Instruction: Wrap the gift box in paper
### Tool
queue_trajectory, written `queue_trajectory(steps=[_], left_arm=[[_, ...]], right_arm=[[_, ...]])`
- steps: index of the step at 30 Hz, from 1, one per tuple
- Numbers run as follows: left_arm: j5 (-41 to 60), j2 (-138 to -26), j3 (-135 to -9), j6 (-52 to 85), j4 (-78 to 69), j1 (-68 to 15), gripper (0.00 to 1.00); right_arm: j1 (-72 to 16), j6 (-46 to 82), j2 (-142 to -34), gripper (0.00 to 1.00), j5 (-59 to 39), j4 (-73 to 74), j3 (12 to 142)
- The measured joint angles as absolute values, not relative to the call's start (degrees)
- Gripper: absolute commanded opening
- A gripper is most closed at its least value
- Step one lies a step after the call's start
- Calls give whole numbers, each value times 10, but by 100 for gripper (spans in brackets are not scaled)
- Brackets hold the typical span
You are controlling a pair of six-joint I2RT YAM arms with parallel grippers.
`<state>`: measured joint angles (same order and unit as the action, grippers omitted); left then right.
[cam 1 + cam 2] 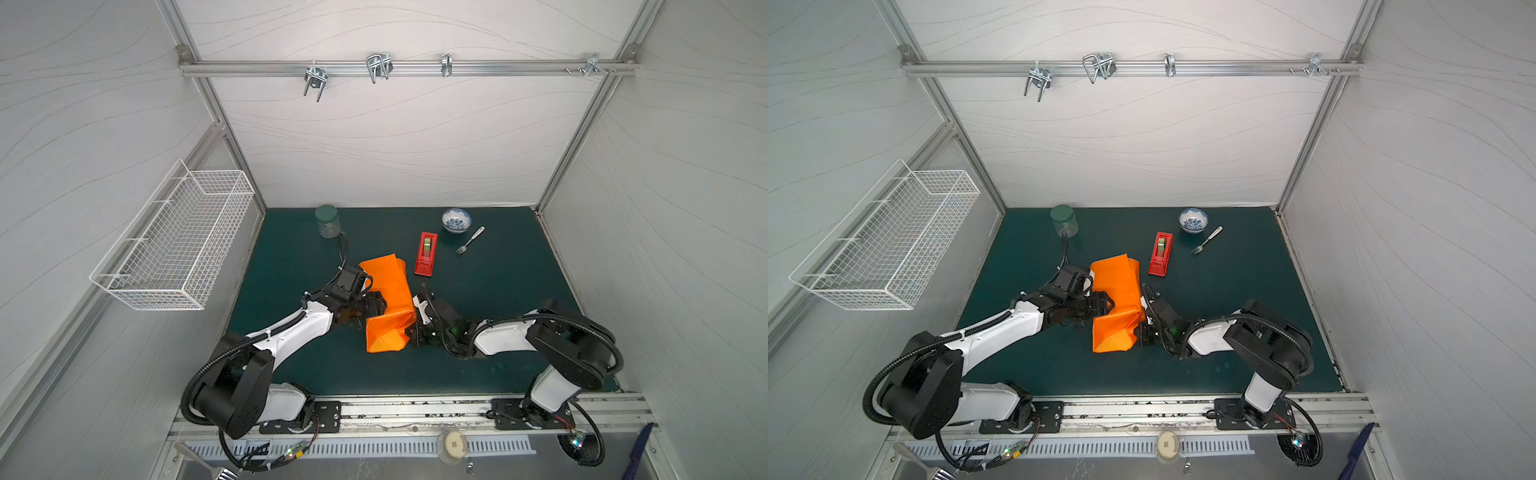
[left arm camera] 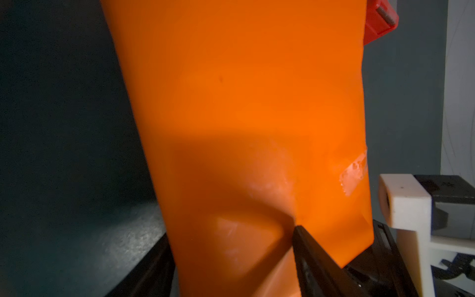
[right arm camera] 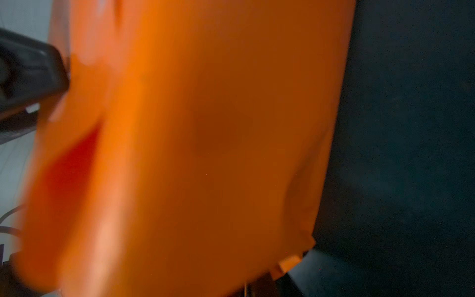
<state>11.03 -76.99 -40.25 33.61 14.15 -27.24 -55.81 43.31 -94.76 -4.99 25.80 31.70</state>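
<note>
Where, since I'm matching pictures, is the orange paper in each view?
In a top view: the paper sits just below the middle.
In a top view: likewise, slightly further left.
Left wrist: fills the middle.
Right wrist: blurred, fills most.
Shared landmark: the dark green mat.

gift box is totally buried under the paper (image 1: 388, 309), can't see it at all. right wrist view is just orange blur, and the tape dispenser (image 2: 377, 23) at the paper's 1 o'clock gets cropped in the left wrist view
</note>
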Motion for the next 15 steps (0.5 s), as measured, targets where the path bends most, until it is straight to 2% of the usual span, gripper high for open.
queue_trajectory(steps=[15], left_arm=[[110, -770, -402, 336, 142, -272, 71]], right_arm=[[-571, 479, -933, 8, -70, 301, 276]])
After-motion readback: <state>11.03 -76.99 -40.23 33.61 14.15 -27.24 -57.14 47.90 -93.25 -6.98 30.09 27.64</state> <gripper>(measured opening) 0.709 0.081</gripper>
